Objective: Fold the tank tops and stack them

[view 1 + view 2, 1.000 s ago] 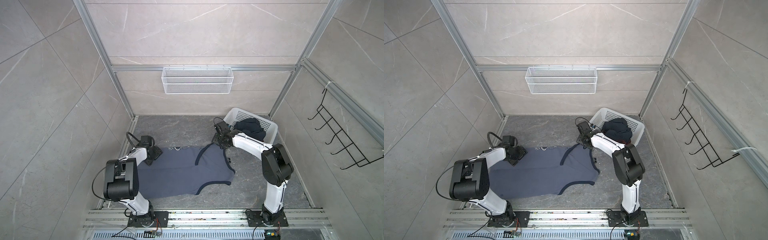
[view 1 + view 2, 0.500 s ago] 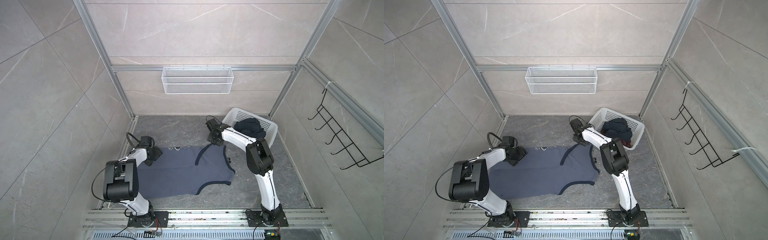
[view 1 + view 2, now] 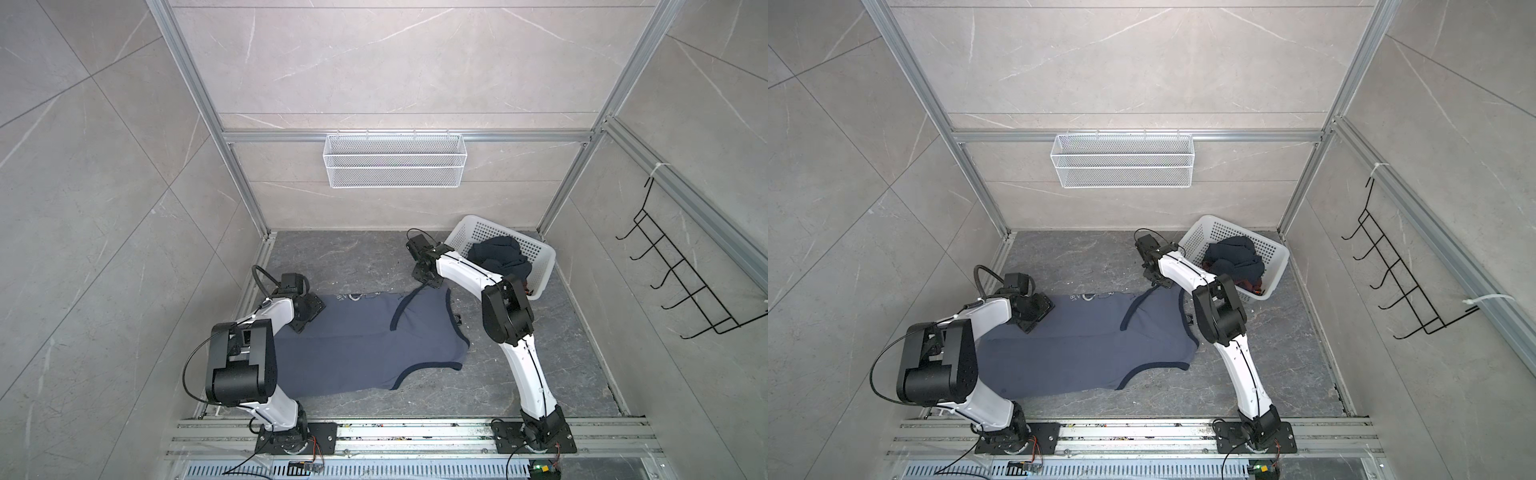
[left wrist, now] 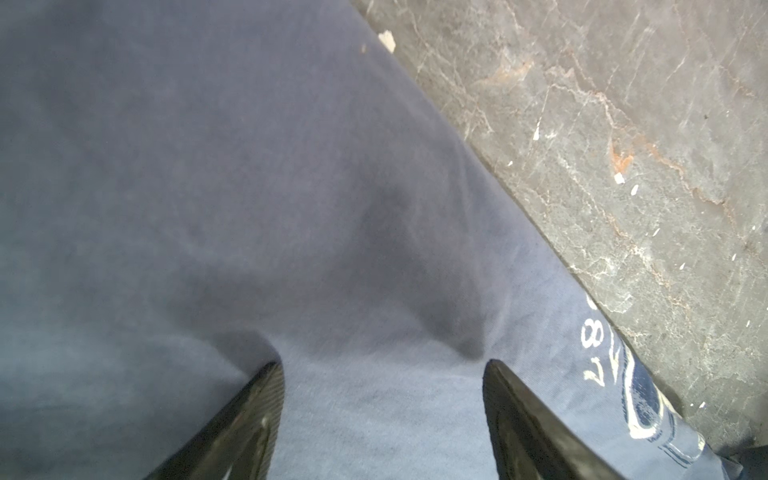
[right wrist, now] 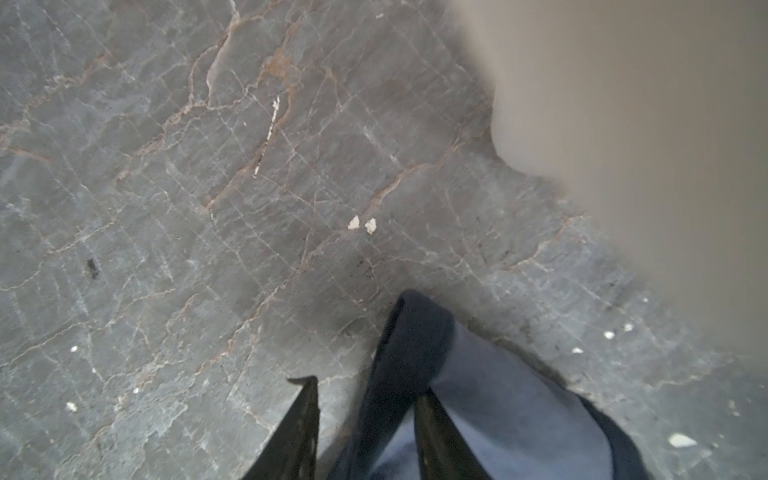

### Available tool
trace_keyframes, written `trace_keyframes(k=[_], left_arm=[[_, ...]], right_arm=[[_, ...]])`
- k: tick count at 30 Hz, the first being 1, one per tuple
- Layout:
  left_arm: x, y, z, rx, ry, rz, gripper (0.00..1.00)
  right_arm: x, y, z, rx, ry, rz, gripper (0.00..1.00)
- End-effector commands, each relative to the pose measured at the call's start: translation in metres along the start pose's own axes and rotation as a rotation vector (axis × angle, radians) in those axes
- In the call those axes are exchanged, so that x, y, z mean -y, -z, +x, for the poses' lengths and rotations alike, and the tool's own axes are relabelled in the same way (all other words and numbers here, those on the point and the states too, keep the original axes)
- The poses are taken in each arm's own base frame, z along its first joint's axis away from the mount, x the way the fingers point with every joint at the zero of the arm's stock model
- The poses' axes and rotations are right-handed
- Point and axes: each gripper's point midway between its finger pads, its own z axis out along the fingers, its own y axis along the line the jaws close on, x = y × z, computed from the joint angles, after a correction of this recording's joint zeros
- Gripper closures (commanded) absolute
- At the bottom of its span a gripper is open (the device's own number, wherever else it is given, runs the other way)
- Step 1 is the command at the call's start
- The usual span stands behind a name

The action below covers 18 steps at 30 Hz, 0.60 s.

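Slate-blue tank top (image 3: pixel 353 345) lies spread flat on the tabletop (image 3: pixel 353 257) just beside the white basket (image 3: pixel 478 232). The dark navy tank top (image 3: pixel 498 255) sits bunched inside the basket. Step in hand is likely the first fold of the blue one. Right gripper (image 3: pixel 427 285) is at the shoulder strap (image 5: pixel 411 332) nearest the basket, jaws narrow and straddling the dark trim; wrist view too close to tell if it's clamped. Left gripper (image 4: pixel 382 365) rests on the cloth at the end far from the basket, jaws wide, holding nothing. Next: secure the strap, pinch that far corner, lift both evenly.
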Motion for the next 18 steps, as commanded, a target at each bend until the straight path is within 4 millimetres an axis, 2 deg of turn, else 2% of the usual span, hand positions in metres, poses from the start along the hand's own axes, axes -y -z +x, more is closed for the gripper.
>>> trace_keyframes(k=[1, 6, 12, 18], left_arm=[[-0.018, 0.002, 0.01, -0.014, 0.006, -0.066, 0.21], [-0.023, 0.008, 0.007, 0.021, 0.018, -0.082, 0.21], [-0.026, 0.016, 0.001, 0.058, 0.038, -0.083, 0.21], [-0.026, 0.018, 0.0, 0.057, 0.038, -0.072, 0.21]], right_arm=[[0.024, -0.023, 0.037, -0.107, 0.037, 0.115, 0.61], [0.027, -0.026, 0.045, -0.112, 0.055, 0.131, 0.63], [0.021, -0.014, 0.046, -0.068, 0.1, 0.138, 0.66], [0.024, -0.015, 0.048, -0.046, 0.136, 0.191, 0.63]])
